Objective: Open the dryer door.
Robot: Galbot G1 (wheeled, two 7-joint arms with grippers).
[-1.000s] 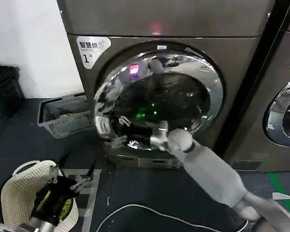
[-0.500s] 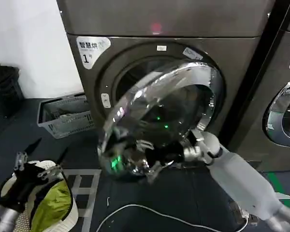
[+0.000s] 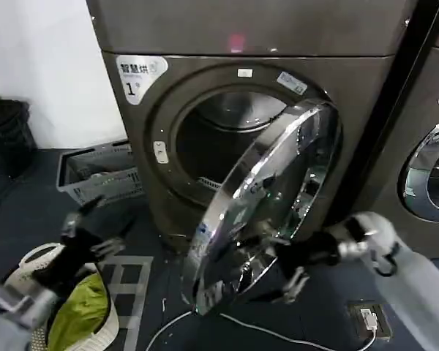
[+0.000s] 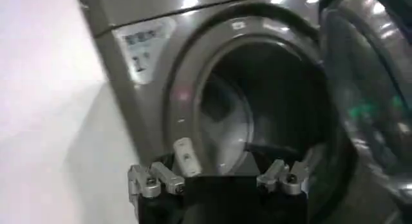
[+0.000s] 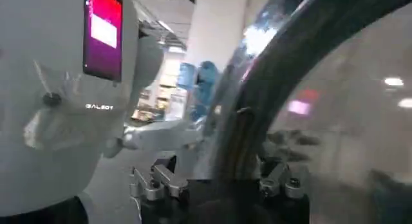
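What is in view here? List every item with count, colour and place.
bronze-grey front-loading dryer: one, centre, drum opening exposed.
round chrome-rimmed dryer door: one, shiny, swung open to the right.
neighbouring chrome-doored machine: one, bronze-grey, far right.
grey slatted plastic crate: one, floor left of dryer.
white perforated laundry basket: one, lower left, green cloth inside.
white cable: one, floor below door.
left gripper: black, open, by the white basket.
right gripper: black, open, at the door's lower rim.

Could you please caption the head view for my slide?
Right gripper swings the dryer door open, exposing the dryer drum.
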